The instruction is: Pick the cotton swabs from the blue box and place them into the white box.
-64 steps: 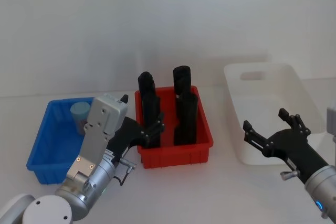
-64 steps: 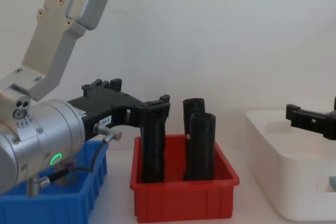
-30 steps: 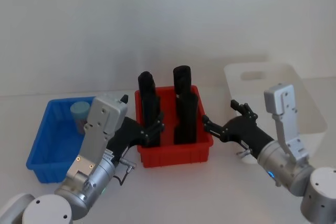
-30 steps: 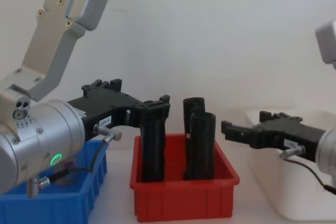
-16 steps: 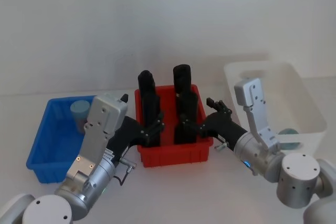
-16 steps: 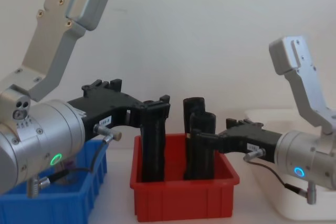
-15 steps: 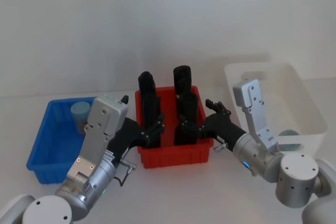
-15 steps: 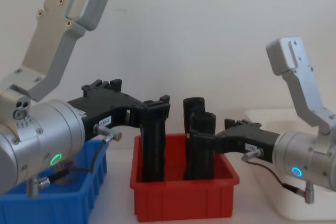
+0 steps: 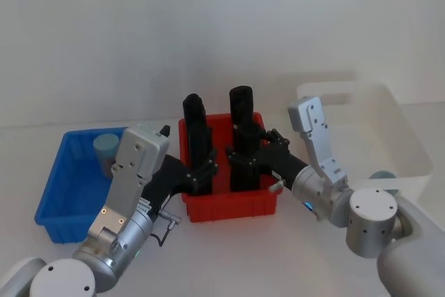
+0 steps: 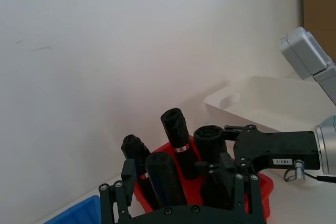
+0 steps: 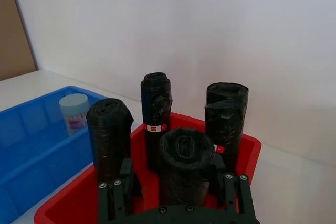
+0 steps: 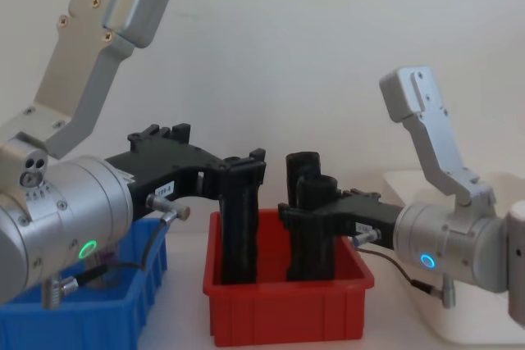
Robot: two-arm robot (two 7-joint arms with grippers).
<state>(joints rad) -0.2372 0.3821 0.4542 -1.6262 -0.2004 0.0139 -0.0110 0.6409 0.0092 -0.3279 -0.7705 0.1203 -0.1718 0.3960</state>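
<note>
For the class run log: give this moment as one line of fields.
left tool: open, at red bin | right tool: open, over red bin's black rolls | cotton swabs: one in blue box | white box: right

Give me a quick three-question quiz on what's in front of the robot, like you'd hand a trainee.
1. True or false: the red bin holds four upright black rolls.
2. Name the container in which the cotton swab jar near the left arm stands.
3. The right arm has its jaws over which container? A) the blue one B) the red one C) the white one

Key: 1 true. 2 the blue box. 3 B.
</note>
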